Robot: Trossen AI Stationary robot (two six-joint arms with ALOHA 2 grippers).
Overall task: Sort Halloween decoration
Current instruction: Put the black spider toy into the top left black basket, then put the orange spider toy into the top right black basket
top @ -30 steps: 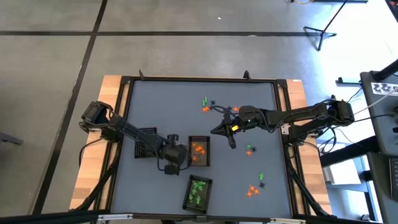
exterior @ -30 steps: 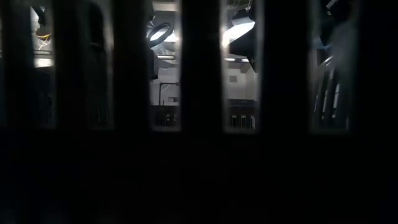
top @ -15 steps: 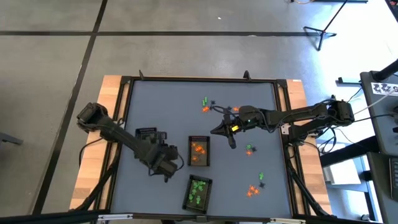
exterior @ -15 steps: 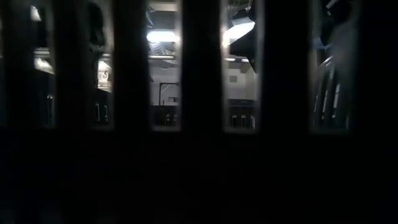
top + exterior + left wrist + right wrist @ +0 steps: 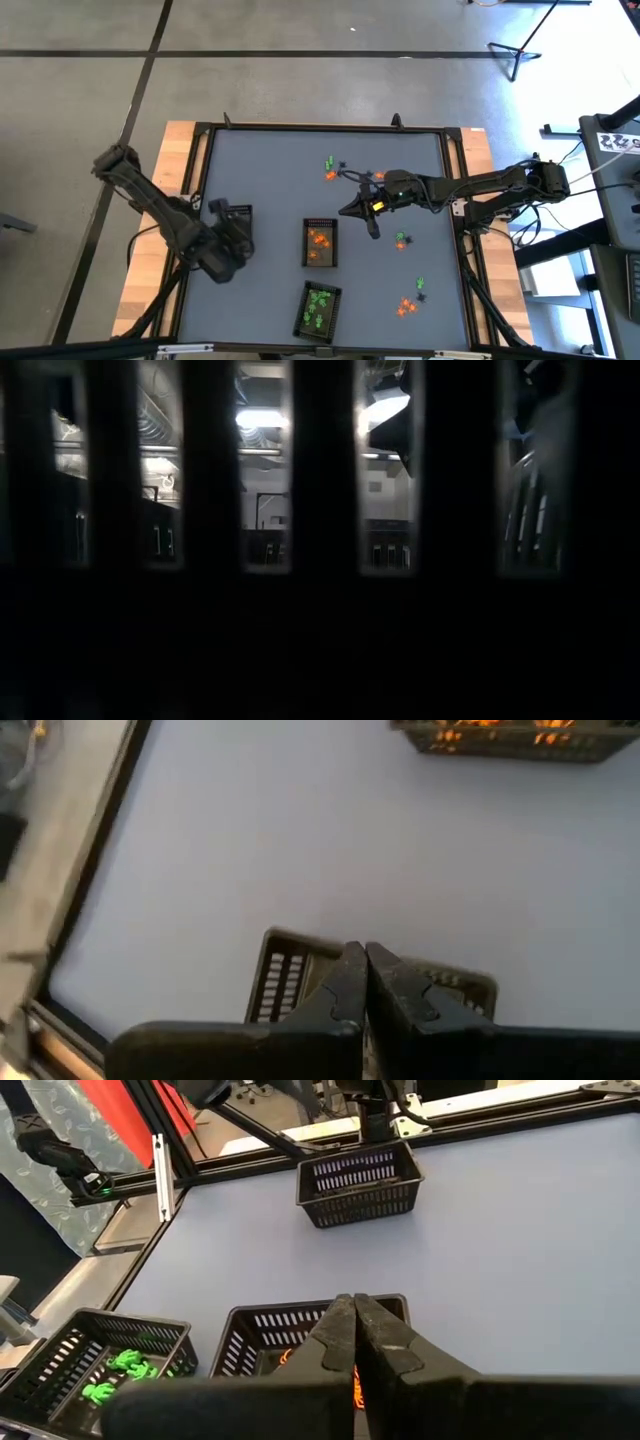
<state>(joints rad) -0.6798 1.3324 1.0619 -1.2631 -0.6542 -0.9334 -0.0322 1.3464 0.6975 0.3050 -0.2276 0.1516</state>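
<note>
Left gripper (image 5: 222,262) closed and empty by the tray of dark trinkets, right gripper (image 5: 373,230) closed beside the orange tray (image 5: 320,244); loose trinkets (image 5: 403,240) lie right of it: open wide, descend squarely, one piece.

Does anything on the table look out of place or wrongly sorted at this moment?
Nothing looks damaged or mixed. The orange tray holds orange trinkets, the green tray green ones. Loose trinkets lie unsorted on the table's right side.
</note>
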